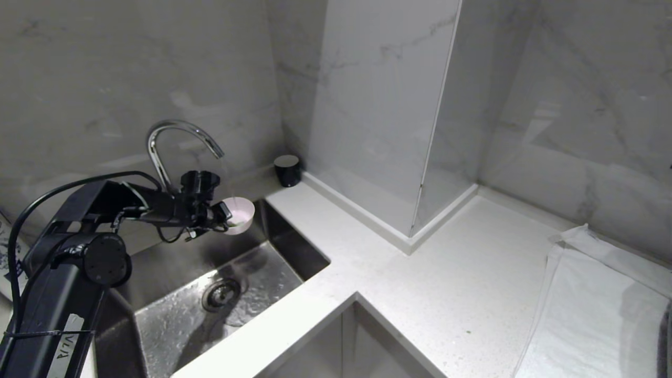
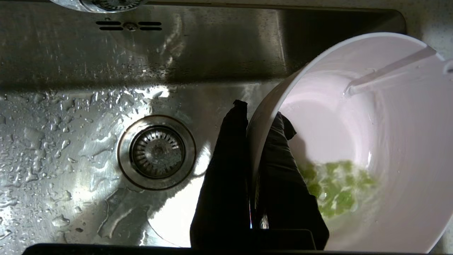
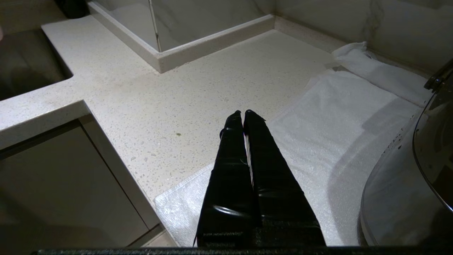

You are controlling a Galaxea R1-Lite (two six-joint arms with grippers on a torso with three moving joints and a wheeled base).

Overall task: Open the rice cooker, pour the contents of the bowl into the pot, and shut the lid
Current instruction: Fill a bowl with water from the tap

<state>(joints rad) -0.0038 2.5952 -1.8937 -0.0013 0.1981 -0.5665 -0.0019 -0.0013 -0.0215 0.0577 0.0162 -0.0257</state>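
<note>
Left gripper (image 2: 252, 141) pinched the pink bowl's (image 2: 371, 148) rim over the sink (image 1: 173, 325) under the faucet (image 1: 178, 142), green bits (image 2: 336, 191) inside; right gripper (image 3: 243, 115) sat pressed shut, cooker side, nearer.

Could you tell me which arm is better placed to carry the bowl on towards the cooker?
Left, probably: the left gripper already pinches the bowl's rim under the faucet; the right gripper hangs shut above the towel.

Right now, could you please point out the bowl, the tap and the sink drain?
bowl (image 1: 241, 212), head view, pale inner wall.
tap (image 1: 178, 126), head view, top of curved spout.
sink drain (image 2: 156, 151), left wrist view, strainer centre.
</note>
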